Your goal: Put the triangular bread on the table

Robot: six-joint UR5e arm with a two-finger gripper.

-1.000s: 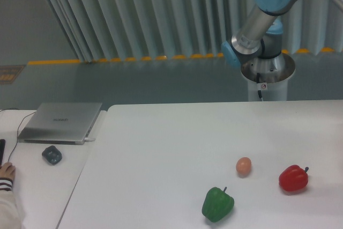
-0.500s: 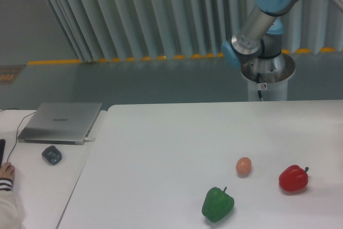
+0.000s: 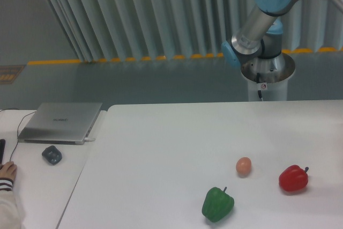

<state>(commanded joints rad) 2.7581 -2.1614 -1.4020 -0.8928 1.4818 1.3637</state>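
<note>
No flat tan triangular bread anywhere in view — not on large plain white table (image 3: 161, 148). Only small orange-tan egg (image 3: 244, 166), glossy red pepper (image 3: 293, 178), green pepper (image 3: 217, 204) present. Gripper out of frame — jaw state cannot be told. Placement judged not yet done.

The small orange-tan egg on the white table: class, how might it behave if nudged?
The small orange-tan egg looks rounded and smooth, so it would probably roll, perhaps in a curve. Nothing touches it on the white table, so nothing would stop it early.
</note>
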